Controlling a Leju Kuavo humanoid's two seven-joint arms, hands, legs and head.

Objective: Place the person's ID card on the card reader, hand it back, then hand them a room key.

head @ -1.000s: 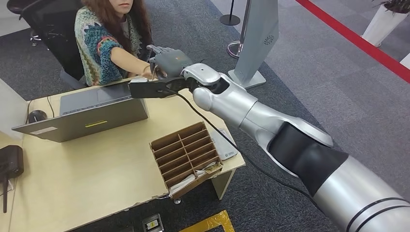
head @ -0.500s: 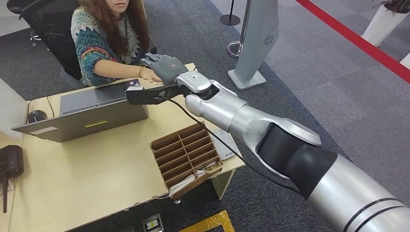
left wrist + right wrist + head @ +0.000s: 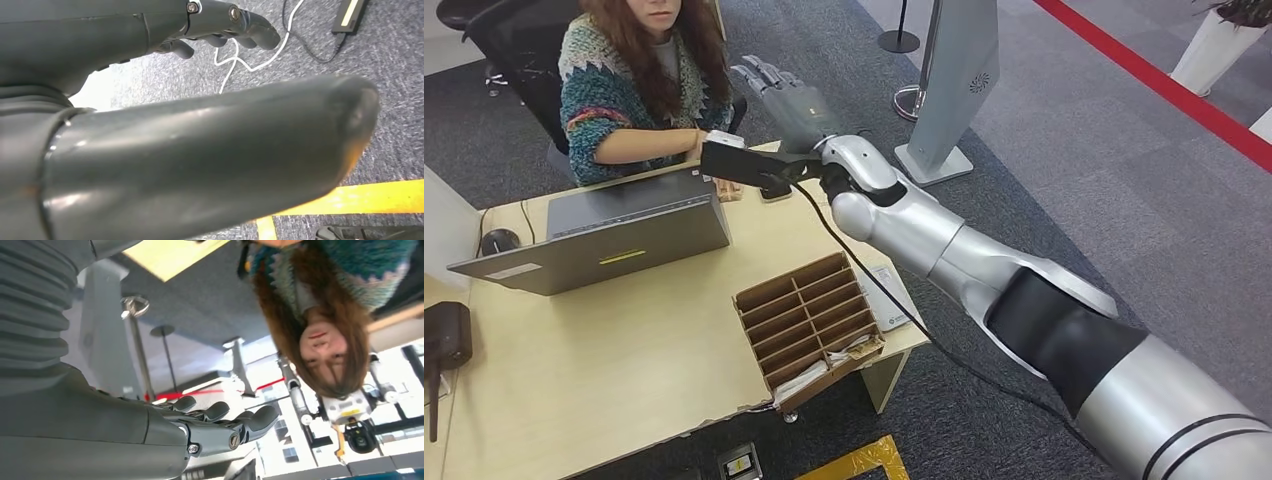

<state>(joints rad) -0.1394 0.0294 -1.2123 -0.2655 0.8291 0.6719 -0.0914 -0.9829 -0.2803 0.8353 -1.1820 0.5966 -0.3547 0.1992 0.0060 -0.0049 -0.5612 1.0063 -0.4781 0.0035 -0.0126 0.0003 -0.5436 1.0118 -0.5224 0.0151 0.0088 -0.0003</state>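
Reaching out past the far edge of the desk [image 3: 624, 380], our right hand [image 3: 786, 92] hangs raised in the air beside the seated person [image 3: 639, 85], fingers [image 3: 220, 412] extended and apart, nothing in the palm. We cannot make out the ID card or a room key anywhere; the person's hands rest at the desk edge behind the open laptop [image 3: 604, 235], hidden partly by our wrist camera. The white card reader [image 3: 889, 300] lies on the desk's right edge, just beside the brown cardboard organizer [image 3: 804, 325]. Down low, our left hand [image 3: 175, 125] hangs over grey carpet, fingers loosely extended, holding nothing.
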